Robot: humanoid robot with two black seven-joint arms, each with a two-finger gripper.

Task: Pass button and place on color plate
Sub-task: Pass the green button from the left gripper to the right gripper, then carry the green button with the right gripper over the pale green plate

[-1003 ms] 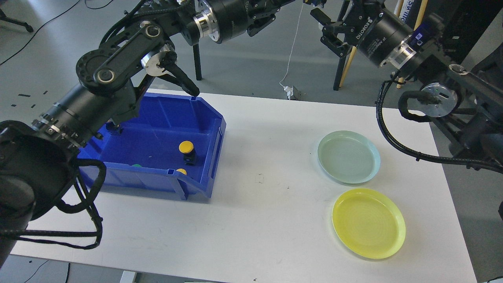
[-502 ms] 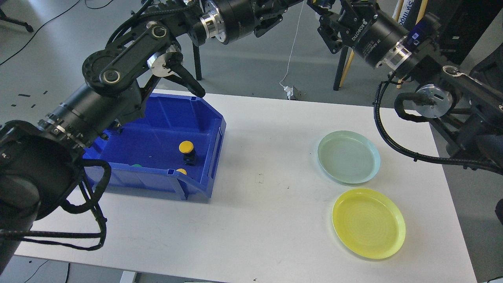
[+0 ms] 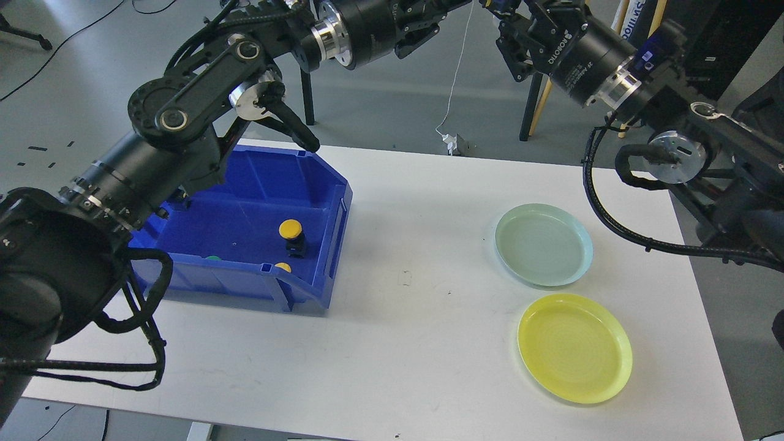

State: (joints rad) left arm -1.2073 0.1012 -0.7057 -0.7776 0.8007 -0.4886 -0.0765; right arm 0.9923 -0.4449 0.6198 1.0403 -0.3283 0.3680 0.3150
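Observation:
A yellow button (image 3: 292, 236) on a black base stands upright in the blue bin (image 3: 334, 205) at the left. A second yellow button (image 3: 282, 267) and a green button (image 3: 213, 258) peek over the bin's front wall. A pale green plate (image 3: 543, 245) and a yellow plate (image 3: 574, 347) lie empty on the right of the table. My left gripper (image 3: 429, 15) and right gripper (image 3: 511, 27) are raised high at the top edge and face each other, far above the bin. Their fingertips are cut off by the frame, so any held thing is hidden.
The white table (image 3: 416, 318) spans the view, with the bin at its left and the plates at its right. Chair legs, a cable and a plug (image 3: 454, 144) lie on the floor behind the table.
My right gripper has moved up and to the left, closer to my left gripper. My left arm has shifted slightly to the right. The buttons and plates have not moved.

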